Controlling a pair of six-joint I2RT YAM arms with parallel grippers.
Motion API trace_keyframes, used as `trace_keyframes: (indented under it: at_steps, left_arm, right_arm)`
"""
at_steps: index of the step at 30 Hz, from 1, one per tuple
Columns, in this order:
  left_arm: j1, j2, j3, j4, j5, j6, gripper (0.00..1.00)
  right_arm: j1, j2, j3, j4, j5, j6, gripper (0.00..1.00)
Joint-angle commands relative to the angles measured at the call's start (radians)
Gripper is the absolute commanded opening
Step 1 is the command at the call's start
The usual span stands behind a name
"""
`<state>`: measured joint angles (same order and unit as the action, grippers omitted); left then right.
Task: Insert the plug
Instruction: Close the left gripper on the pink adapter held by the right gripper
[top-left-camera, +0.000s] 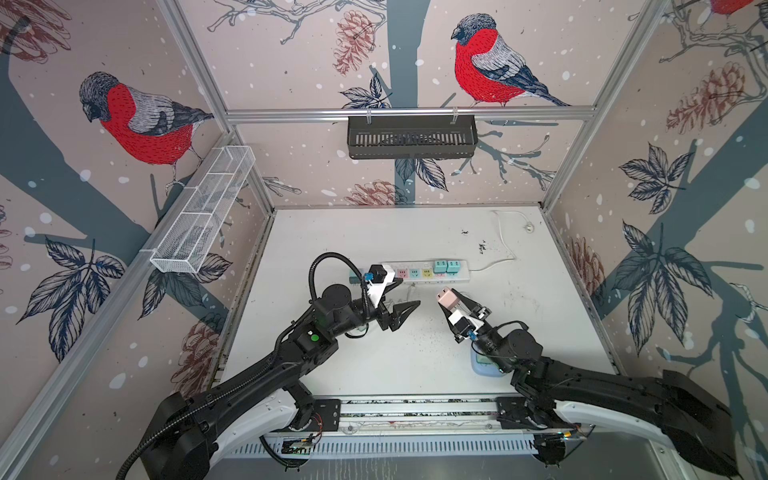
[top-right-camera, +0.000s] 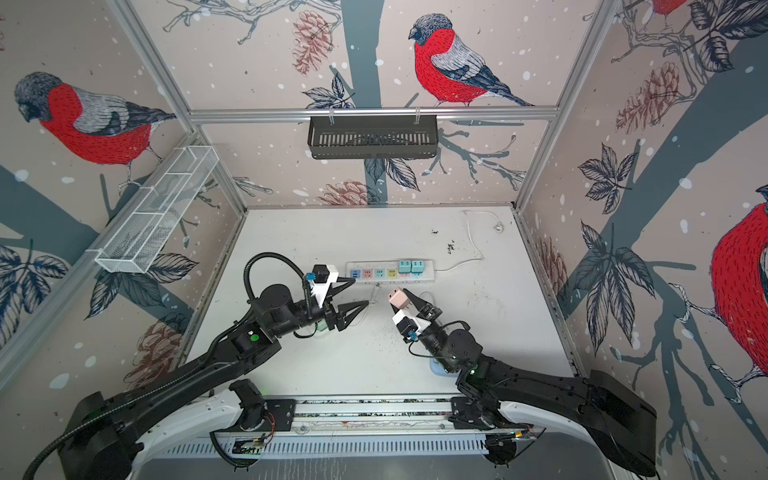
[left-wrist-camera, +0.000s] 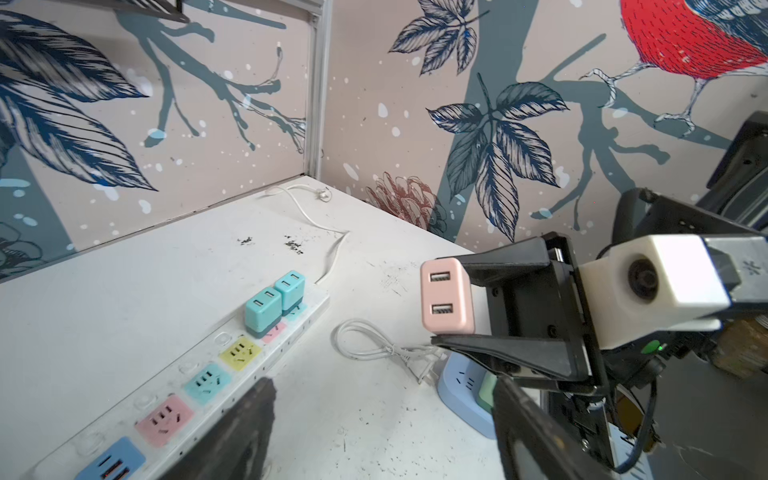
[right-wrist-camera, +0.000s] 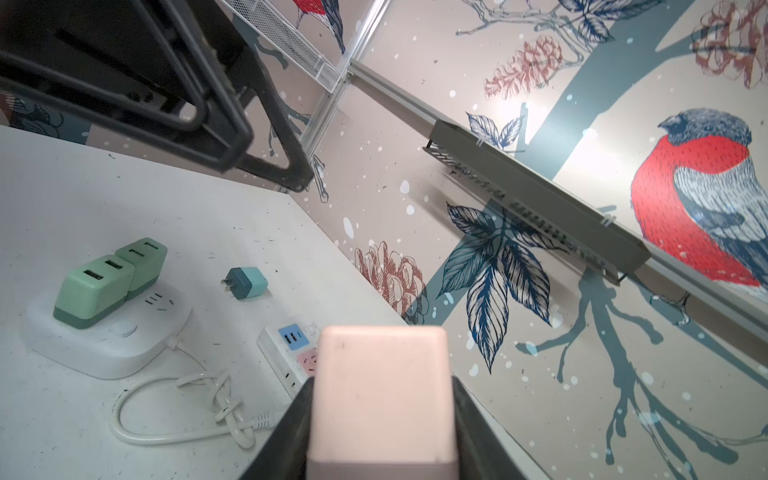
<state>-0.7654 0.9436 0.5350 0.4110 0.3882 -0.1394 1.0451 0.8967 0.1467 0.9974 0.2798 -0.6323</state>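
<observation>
My right gripper (top-left-camera: 451, 302) (right-wrist-camera: 380, 419) is shut on a pink two-port plug (top-left-camera: 446, 297) (top-right-camera: 398, 297) (left-wrist-camera: 446, 301) (right-wrist-camera: 380, 395), held in the air a little in front of the white power strip (top-left-camera: 415, 274) (top-right-camera: 380, 274) (left-wrist-camera: 199, 386). The strip's blue, pink, teal and yellow sockets are free, and two teal plugs (top-left-camera: 446, 266) (left-wrist-camera: 274, 301) sit at its right end. My left gripper (top-left-camera: 409, 294) (top-right-camera: 360, 293) (left-wrist-camera: 386, 436) hangs open and empty by the strip's left end, facing the pink plug.
A white round socket block (right-wrist-camera: 104, 340) carrying two green plugs (right-wrist-camera: 112, 278) lies under my left arm, its cord (right-wrist-camera: 187, 399) coiled on the table. A loose teal plug (right-wrist-camera: 247, 282) lies beside the strip. A blue socket block (top-left-camera: 484, 368) (left-wrist-camera: 461, 386) sits under my right arm.
</observation>
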Motion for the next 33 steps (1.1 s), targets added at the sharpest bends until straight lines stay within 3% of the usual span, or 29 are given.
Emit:
trace_keyframes:
  at_steps: [1, 10, 19, 21, 30, 33]
  left_arm:
    - [-0.034, 0.023, 0.026, 0.010, 0.023, 0.058, 0.81]
    - [-0.058, 0.101, 0.086, -0.022, 0.043, 0.072, 0.79]
    - [-0.111, 0.197, 0.151, -0.070, 0.093, 0.103, 0.70]
    - [-0.121, 0.214, 0.168, -0.091, 0.089, 0.114, 0.64]
    - [-0.138, 0.227, 0.189, -0.110, 0.080, 0.137, 0.17]
    - [-0.139, 0.225, 0.179, -0.090, 0.068, 0.135, 0.05]
  right_arm:
    - [0.002, 0.012, 0.008, 0.078, -0.068, -0.084, 0.08]
    - [0.032, 0.011, -0.008, 0.106, -0.144, -0.140, 0.08]
    - [0.052, 0.049, 0.002, 0.140, -0.134, -0.176, 0.08]
    - [0.054, 0.049, 0.004, 0.139, -0.130, -0.175, 0.08]
    - [0.051, 0.068, 0.007, 0.157, -0.122, -0.178, 0.12]
    - [0.044, 0.076, 0.013, 0.152, -0.107, -0.162, 0.30]
